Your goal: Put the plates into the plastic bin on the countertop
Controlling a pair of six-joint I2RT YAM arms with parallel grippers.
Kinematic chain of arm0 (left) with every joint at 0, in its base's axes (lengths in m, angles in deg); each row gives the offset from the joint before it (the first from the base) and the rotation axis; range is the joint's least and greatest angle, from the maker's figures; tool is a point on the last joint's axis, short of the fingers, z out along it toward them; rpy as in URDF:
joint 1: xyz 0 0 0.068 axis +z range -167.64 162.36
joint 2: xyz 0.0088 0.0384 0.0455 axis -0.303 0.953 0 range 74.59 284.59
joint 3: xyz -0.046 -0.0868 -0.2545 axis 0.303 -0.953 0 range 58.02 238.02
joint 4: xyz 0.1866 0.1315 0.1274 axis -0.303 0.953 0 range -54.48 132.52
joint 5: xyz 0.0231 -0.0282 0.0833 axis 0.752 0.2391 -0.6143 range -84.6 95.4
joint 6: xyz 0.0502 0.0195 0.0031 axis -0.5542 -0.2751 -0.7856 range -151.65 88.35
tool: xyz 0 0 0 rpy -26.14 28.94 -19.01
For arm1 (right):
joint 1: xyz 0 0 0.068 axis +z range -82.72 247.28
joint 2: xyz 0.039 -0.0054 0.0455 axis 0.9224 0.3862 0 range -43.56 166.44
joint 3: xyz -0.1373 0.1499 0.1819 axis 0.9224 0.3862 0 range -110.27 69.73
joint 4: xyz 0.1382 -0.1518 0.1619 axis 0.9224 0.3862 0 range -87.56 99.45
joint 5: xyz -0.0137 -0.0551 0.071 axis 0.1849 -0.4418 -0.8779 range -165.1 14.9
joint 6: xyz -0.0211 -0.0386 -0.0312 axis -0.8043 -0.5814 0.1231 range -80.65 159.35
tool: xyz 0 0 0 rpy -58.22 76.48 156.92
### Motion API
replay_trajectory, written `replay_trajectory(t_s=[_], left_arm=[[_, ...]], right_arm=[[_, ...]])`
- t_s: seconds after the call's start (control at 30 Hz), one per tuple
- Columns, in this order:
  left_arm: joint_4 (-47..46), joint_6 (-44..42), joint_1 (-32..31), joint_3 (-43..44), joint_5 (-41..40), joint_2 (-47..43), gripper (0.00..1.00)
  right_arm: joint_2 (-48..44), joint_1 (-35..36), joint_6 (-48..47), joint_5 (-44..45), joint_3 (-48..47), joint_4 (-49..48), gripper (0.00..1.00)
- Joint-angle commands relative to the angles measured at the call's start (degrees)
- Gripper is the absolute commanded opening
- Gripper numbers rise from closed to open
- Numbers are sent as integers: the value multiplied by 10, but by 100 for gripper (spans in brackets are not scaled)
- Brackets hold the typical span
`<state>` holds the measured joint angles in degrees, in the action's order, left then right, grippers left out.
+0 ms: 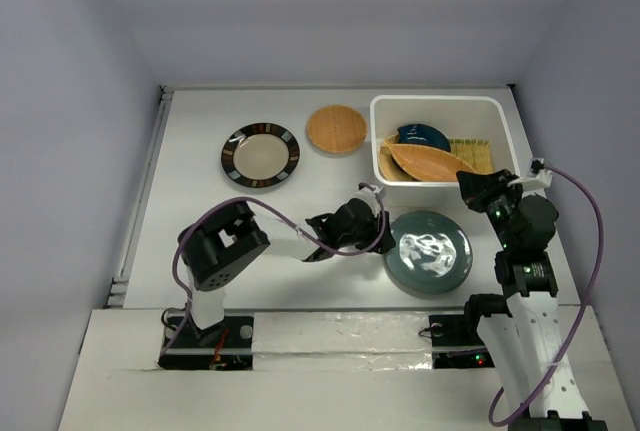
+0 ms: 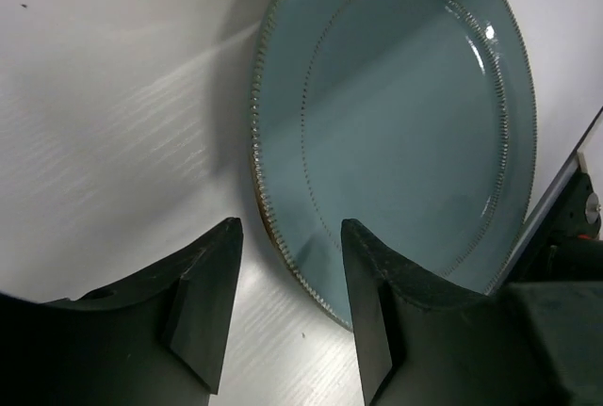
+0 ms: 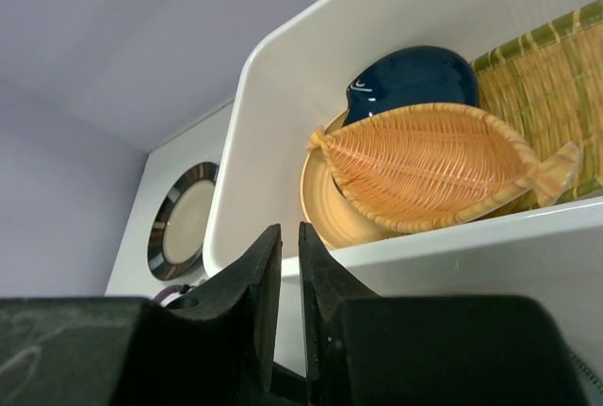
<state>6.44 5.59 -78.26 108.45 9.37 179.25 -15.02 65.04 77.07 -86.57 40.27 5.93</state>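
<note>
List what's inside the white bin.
The bin holds an orange leaf-shaped dish on top, over a round yellow plate, a dark blue dish and a yellow-green slatted plate. Anything beneath these is covered.

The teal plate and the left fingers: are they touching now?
Cannot tell. In the left wrist view the left gripper is open and its fingers straddle the rim of the teal plate, but that view shows neither contact nor a clear gap.
</note>
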Motion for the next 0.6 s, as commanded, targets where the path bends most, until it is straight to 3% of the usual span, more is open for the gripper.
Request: replay_trajectory(t_s=[0.0, 0.3, 0.43, 0.47, 0.57], left_arm=[[-57, 9, -3, 14, 6, 14, 42], [-146, 25, 8, 5, 68, 95, 38], [-166, 27, 8, -4, 66, 109, 15], [-166, 27, 8, -5, 63, 111, 1], [-172, 30, 13, -15, 54, 107, 0]], right_arm=[[-6, -2, -18, -41, 6, -51, 19], [-7, -2, -28, -21, 13, -52, 20], [-8, -2, -31, -16, 16, -45, 20], [-9, -2, -32, -16, 17, -44, 20], [-11, -2, -33, -20, 19, -38, 20]])
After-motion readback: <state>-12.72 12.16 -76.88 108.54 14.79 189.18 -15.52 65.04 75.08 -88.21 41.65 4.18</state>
